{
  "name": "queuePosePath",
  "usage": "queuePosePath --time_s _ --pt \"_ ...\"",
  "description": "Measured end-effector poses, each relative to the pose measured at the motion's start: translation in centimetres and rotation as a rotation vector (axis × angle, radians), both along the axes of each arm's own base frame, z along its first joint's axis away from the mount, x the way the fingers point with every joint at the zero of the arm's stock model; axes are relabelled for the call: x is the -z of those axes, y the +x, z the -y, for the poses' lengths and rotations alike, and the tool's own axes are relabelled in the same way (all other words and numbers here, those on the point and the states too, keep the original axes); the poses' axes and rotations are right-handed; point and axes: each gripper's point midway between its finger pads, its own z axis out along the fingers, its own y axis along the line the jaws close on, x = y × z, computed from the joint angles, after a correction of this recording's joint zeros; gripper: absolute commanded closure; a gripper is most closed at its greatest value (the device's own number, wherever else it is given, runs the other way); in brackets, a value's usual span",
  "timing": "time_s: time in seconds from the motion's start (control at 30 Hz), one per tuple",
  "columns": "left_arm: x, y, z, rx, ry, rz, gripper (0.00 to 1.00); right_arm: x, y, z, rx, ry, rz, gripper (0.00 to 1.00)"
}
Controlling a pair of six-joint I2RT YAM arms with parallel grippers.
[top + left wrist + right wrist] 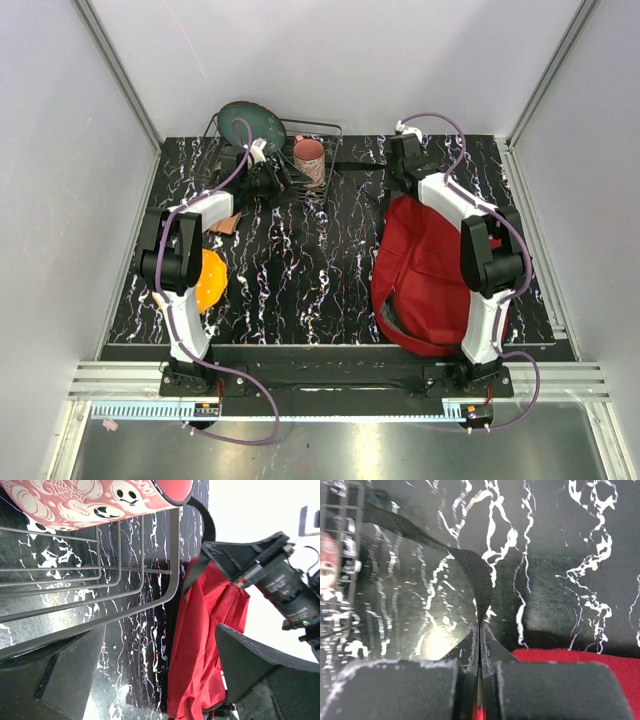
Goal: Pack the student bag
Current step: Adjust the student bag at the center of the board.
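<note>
The student bag (428,280) is a dark-red backpack lying on the right half of the table; it also shows in the left wrist view (205,630). My right gripper (403,165) sits at the bag's far end. In the right wrist view its jaws (480,626) are pressed shut on a black strap (476,577) that rises from the red fabric (580,659). My left gripper (275,183) hovers beside the wire rack. Its fingers (270,665) stand wide apart with nothing between them (160,680).
A wire dish rack (322,135) stands at the back, holding a dark green plate (250,125) and a pink ghost-print mug (309,160), the mug also seen at close range (100,497). An orange object (211,278) lies by the left arm. Aluminium rails edge the table.
</note>
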Motion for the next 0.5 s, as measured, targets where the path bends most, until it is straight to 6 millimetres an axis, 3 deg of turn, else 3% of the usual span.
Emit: queuePosePath --time_s 0.27,0.4,0.5 --pt "0.3 -0.7 -0.3 -0.009 -0.008 -0.004 0.02 -8.1 -1.5 -2.7 -0.137 0.126 0.119 1.00" --pt "0.4 -1.4 -0.5 -0.011 -0.006 -0.013 0.02 -10.9 -4.0 -4.7 -0.330 0.192 0.122 1.00" --pt "-0.2 -2.1 -0.6 -0.011 -0.007 -0.005 0.02 -11.2 -7.4 -6.3 -0.467 0.266 0.085 1.00"
